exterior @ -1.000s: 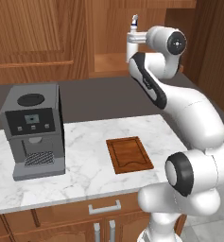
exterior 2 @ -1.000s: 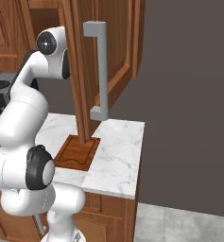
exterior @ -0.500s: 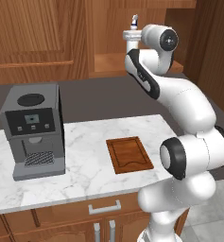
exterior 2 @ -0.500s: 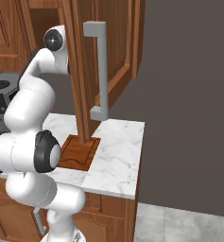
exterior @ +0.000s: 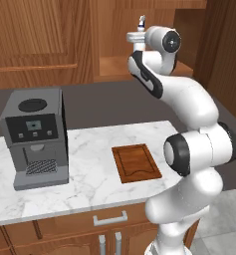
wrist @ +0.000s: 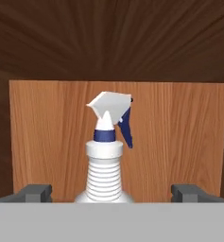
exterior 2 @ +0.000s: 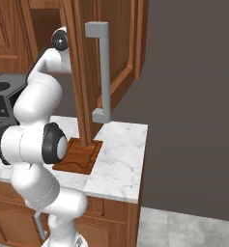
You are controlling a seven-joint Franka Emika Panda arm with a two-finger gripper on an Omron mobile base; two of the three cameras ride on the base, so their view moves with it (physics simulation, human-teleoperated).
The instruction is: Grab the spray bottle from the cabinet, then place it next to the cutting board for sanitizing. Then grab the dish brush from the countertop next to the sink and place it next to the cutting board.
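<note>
1. Up inside the cabinet [exterior: 114, 30], the spray bottle [wrist: 106, 160] stands upright on the wooden shelf [exterior: 114, 67], and the gripper [wrist: 111, 193] is raised to it with its jaws spread wide, one fingertip on each side of the bottle's lower body and holding nothing yet.
2. From where I stand the bottle looks centred between the fingers, so the reach seems well lined up; I would push no further sideways, only ease straight in until the ribbed body sits fully between the pads.
3. Close on the ribbed white body below the collar, I'd say, not on the trigger nozzle, which is narrow and could twist the bottle out.
4. Squeeze gently and squarely; a slim bottle like that may tip against the back panel if nudged first.
5. Lift a little before backing out, minding the open door [exterior 2: 111, 58] hanging beside the arm.
6. Down on the countertop [exterior: 89, 169] the cutting board [exterior: 136, 163] lies flat, with bare marble beside it for the set-down.
</note>
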